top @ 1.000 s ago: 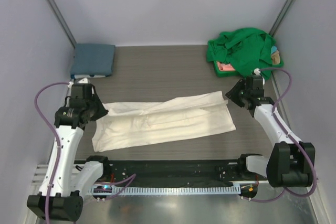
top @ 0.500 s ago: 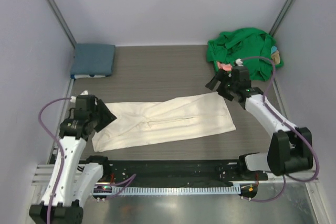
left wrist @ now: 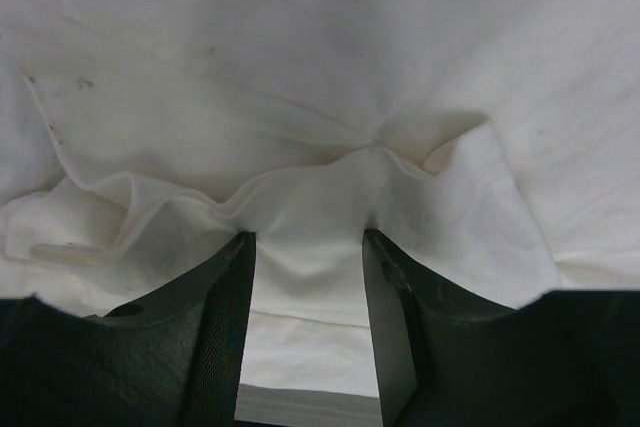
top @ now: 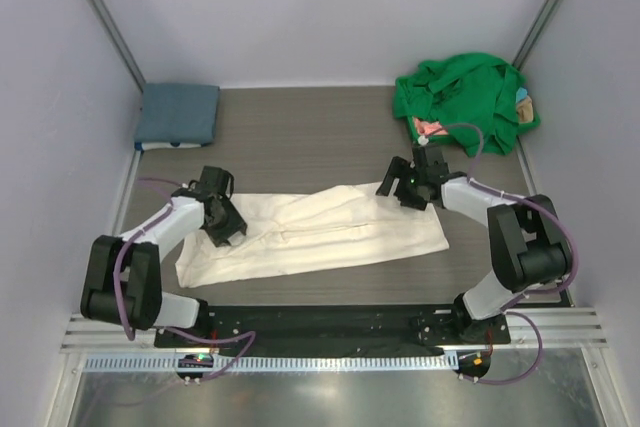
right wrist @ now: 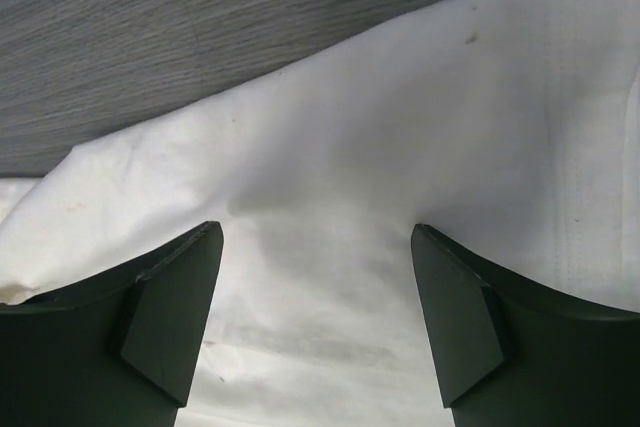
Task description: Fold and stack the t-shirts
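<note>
Now the left gripper (top: 222, 219) sits low on the 9 o'clock end of the cream-white t-shirt (top: 320, 232), its fingers (left wrist: 225, 327) apart with a soft ridge of the cloth (left wrist: 320, 67) lying in the gap between them (left wrist: 307, 237). A second ago it was at that end's far corner, with its arm standing tall; that arm has since folded down and reaches in from 8 o'clock. The right gripper (top: 398, 187) has swung in from beyond the shirt's 3 o'clock end. It now hangs over the far edge of the right half. Its fingers (right wrist: 170, 317) stand wide apart just above the fabric (right wrist: 400, 147), holding nothing, with bare table showing past the hem toward 12 o'clock.

The cream shirt lies as a long band across the near middle of the table (top: 300, 137). It runs from 9 to 3 o'clock, rumpled along its length and flatter at the right end than a second ago.

Well apart from it, a slate-blue t-shirt (top: 178, 114) rests folded square at 10 o'clock, unmoved. At 2 o'clock a bright green t-shirt (top: 460, 92) is heaped in the corner. A bit of pink cloth (top: 430, 128) peeks from the heap's near edge, just beyond the right arm's cable. What lies beneath the heap is hidden.
</note>
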### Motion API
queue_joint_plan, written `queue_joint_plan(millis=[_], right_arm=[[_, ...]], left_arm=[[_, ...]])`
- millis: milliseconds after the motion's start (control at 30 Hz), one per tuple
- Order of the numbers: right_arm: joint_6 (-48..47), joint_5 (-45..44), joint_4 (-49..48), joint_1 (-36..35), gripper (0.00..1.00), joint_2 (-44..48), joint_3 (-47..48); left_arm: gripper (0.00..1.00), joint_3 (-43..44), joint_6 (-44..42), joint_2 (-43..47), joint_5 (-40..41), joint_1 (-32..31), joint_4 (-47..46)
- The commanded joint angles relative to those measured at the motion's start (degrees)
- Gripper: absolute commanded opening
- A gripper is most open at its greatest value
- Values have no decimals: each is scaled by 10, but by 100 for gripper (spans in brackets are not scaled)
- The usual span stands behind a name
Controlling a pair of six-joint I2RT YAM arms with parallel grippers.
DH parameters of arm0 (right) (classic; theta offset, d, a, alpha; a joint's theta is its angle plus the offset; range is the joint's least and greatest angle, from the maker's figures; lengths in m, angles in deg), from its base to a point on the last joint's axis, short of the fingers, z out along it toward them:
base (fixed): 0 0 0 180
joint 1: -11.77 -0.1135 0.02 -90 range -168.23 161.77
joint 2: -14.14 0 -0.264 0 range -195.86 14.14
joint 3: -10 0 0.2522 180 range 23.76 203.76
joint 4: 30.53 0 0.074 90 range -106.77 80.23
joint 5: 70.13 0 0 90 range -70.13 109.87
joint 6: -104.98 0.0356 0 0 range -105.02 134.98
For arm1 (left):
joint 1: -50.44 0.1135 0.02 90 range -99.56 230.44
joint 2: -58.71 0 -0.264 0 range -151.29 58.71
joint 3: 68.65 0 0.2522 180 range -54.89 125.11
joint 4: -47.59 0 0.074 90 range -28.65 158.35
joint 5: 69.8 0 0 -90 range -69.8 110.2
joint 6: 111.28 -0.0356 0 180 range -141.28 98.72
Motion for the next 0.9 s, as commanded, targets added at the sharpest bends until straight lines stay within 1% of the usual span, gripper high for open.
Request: queue_joint_plan(millis=[0, 67, 100, 133, 167, 200, 233, 267, 300, 333, 367, 400, 433, 467, 500, 533, 567, 600, 633, 700, 733, 767, 833, 867], right_arm=[[14, -4, 4, -27, 82, 23, -71], [33, -6, -12, -55, 82, 46, -117], [68, -5, -17, -101, 82, 54, -131], [88, -7, -23, -128, 82, 63, -146], [116, -8, -38, -164, 82, 76, -177], [172, -12, -48, -234, 82, 102, -191], [204, -22, -75, -282, 82, 117, -205], [233, -29, -87, -325, 82, 129, -220], [255, -33, -96, -413, 82, 145, -219], [275, -36, -102, -448, 82, 148, -209], [271, -50, -85, -474, 82, 151, -165], [259, -59, -62, -499, 83, 159, -138], [233, -71, -1, -519, 83, 166, -108], [218, -106, 30, -523, 84, 178, -55], [205, -119, 56, -524, 86, 190, -30], [193, -137, 103, -524, 87, 216, -9], [171, -184, 126, -522, 88, 226, 29], [161, -205, 145, -523, 90, 234, 46], [147, -224, 167, -520, 91, 241, 60], [112, -247, 180, -498, 93, 235, 88], [100, -239, 180, -482, 93, 228, 94], [92, -228, 181, -442, 93, 205, 108], [67, -203, 173, -407, 92, 178, 120], [54, -200, 168, -376, 92, 143, 139]], left_arm=[[48, 50, 11, -74, 31, -15, -68], [47, 96, 16, -113, 43, -28, -69], [47, 115, 20, -156, 46, -46, -68], [47, 134, 30, -179, 50, -56, -69], [48, 182, 32, -206, 54, -65, -69], [48, 212, 32, -258, 58, -81, -69], [48, 246, 32, -295, 64, -87, -67], [48, 327, 31, -332, 66, -92, -66], [48, 379, 23, -421, 36, -95, -63], [47, 439, 11, -464, 12, -97, -40], [42, 578, -25, -504, -10, -102, -18], [41, 659, -43, -548, -29, -116, 18], [41, 738, -61, -605, -22, -126, 98], [45, 881, -101, -629, -12, -141, 132], [47, 943, -113, -644, -12, -144, 155], [48, 995, -124, -660, -29, -144, 185], [53, 1063, -128, -657, -47, -144, 195], [56, 1077, -136, -648, -46, -143, 200], [58, 1061, -142, -605, -49, -142, 194], [63, 1008, -149, -543, -43, -137, 172], [64, 943, -152, -512, -40, -136, 151], [68, 914, -155, -452, -27, -133, 145], [68, 850, -168, -402, 0, -131, 152], [68, 832, -171, -353, 27, -129, 160]])
